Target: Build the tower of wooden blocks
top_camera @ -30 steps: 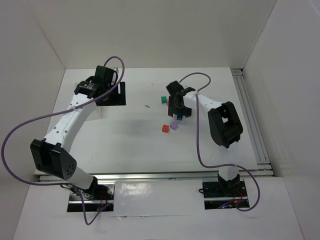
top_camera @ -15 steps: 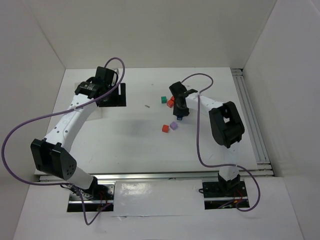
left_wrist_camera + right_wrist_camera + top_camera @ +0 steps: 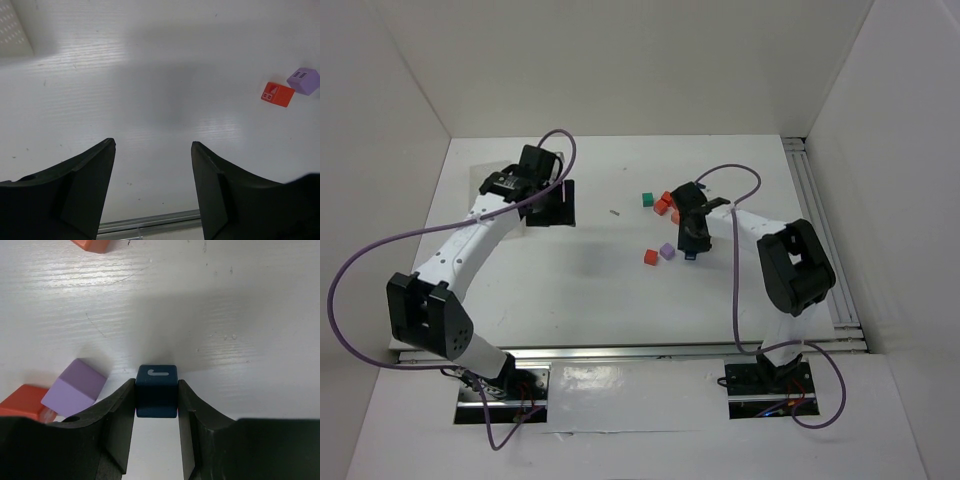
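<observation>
My right gripper (image 3: 156, 384) is shut on a dark blue wood block (image 3: 156, 389) with a white mark on top, held between both pads just above or on the table. Left of it lie a purple block (image 3: 74, 387) and a red block (image 3: 22, 402). From above, the right gripper (image 3: 691, 243) sits beside the purple block (image 3: 667, 250) and red block (image 3: 650, 257). Farther back are a teal block (image 3: 647, 199) and a red and an orange cube (image 3: 665, 205) side by side. My left gripper (image 3: 152, 145) is open and empty at the far left (image 3: 552, 200). No stacked tower is in view.
The white table (image 3: 580, 270) is boxed in by white walls, with a metal rail (image 3: 825, 240) along its right side. A tiny dark speck (image 3: 614, 212) lies mid-table. In the left wrist view the red block (image 3: 277, 94) and purple block (image 3: 303, 80) lie far right.
My right gripper has closed on the dark blue block and moved toward the near right, uncovering the red and orange cubes. The left gripper has shifted slightly right.
</observation>
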`<state>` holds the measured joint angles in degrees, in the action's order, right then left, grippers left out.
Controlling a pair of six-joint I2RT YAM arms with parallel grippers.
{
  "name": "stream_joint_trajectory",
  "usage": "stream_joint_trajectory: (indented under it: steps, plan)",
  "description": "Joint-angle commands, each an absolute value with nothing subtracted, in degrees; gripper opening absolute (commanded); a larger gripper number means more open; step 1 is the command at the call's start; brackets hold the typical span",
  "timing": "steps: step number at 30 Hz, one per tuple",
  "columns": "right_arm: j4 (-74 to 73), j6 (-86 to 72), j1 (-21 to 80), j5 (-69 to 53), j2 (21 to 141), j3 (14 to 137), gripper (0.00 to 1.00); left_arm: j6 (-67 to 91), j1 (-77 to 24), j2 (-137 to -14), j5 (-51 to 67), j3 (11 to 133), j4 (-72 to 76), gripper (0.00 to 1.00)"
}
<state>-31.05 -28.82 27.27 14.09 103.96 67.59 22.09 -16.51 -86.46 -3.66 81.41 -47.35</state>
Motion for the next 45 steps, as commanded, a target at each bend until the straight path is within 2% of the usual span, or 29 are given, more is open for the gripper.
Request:
stream_joint_trajectory:
  steps: [1, 15, 27, 30, 32, 34, 36, 38, 41, 45]
  plan:
    - [-28.39, -28.39, 27.86, 13.1, 101.51, 66.88, 0.34, 24.95, -19.32, -87.0, -0.62, 80.33, -43.95, 0.73]
    - [-26.54, -27.34, 28.38, 11.25, 110.47, 76.19, 0.34, 26.54, -20.65, -88.77, -0.09, 79.28, -42.9, 0.72]
    - [-27.77, -28.48, 32.08, 9.49, 106.97, 70.85, 0.37, 27.07, -20.65, -90.44, 0.97, 77.61, -41.84, 0.72]
    - [-28.3, -29.7, 32.61, 10.02, 106.35, 70.22, 0.46, 27.07, -21.18, -90.97, 1.58, 77.61, -41.31, 0.72]
    - [-28.82, -30.32, 33.13, 10.63, 106.35, 70.22, 0.48, 27.07, -21.18, -91.49, 2.11, 77.61, -41.31, 0.72]
    - [-29.44, -30.32, 33.13, 11.16, 105.83, 70.22, 0.58, 27.07, -21.71, -92.81, 2.72, 77.61, -40.78, 0.72]
    - [-29.97, -30.32, 33.13, 11.77, 105.82, 70.75, 0.58, 27.07, -22.85, -93.68, 3.25, 77.61, -40.17, 0.72]
    - [-29.97, -30.32, 33.13, 11.78, 104.6, 70.75, 0.63, 27.07, -23.37, -95.36, 4.12, 77.61, -38.85, 0.72]
    - [-31.29, -30.32, 33.13, 12.39, 104.06, 71.37, 0.63, 27.69, -24.52, -98.08, 6.23, 77.08, -37.45, 0.72]
    - [-33.13, -29.79, 32.61, 12.92, 101.79, 72.5, 0.63, 29.79, -25.93, -100.1, 9.48, 75.94, -34.72, 0.67]
